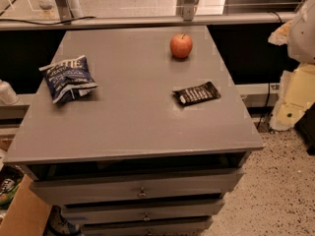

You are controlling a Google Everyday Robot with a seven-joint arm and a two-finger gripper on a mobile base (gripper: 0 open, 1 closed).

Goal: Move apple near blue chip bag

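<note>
The apple [181, 45] is small, round and red-orange with a short dark stem. It stands at the far right of the grey cabinet top [133, 112]. The blue chip bag [68, 78] is wrinkled navy foil with white lettering. It lies at the left side of the top, well apart from the apple. My gripper [294, 98] is the cream-white part of the arm at the right edge of the view. It hangs beside the cabinet, off its top and away from both objects. It holds nothing that I can see.
A flat black packet with white print [197, 93] lies right of centre, in front of the apple. Drawers [141, 192] sit below the front edge. A rail [147, 21] runs behind the cabinet. A cardboard box [22, 213] stands at lower left. Speckled floor lies to the right.
</note>
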